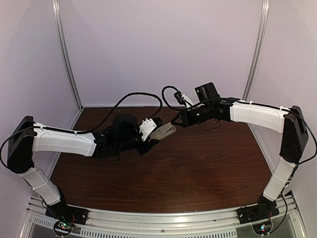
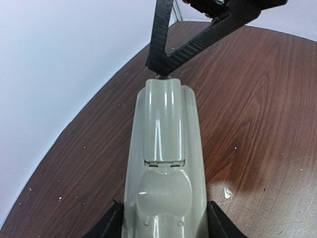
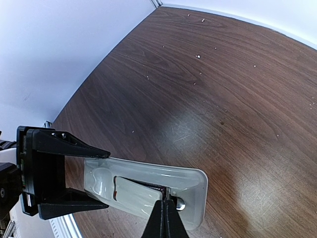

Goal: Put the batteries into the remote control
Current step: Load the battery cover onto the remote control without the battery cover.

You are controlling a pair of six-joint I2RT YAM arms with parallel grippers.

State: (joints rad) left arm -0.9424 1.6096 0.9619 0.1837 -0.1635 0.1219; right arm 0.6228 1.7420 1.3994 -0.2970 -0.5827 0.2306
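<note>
The remote control (image 1: 166, 131) is held above the table with its grey-beige back up. My left gripper (image 1: 152, 134) is shut on its sides, its black fingers (image 2: 106, 225) flanking the near end (image 2: 166, 163). The beige battery cover (image 3: 136, 194) lies askew over the compartment, one end lifted. A dark purplish sliver (image 3: 162, 189) shows under it; the batteries are otherwise hidden. My right gripper (image 3: 167, 204) is shut, its joined tips touching the cover's far end next to a silvery contact (image 3: 179, 203). In the left wrist view its tips (image 2: 161, 74) meet the remote's far end.
The brown wooden table (image 1: 198, 168) lies below both grippers, with small pale specks (image 3: 198, 56) and a shiny spot (image 2: 227, 192). White walls with metal posts (image 1: 69, 59) close the back and sides. A black cable (image 1: 138, 96) loops behind the left arm.
</note>
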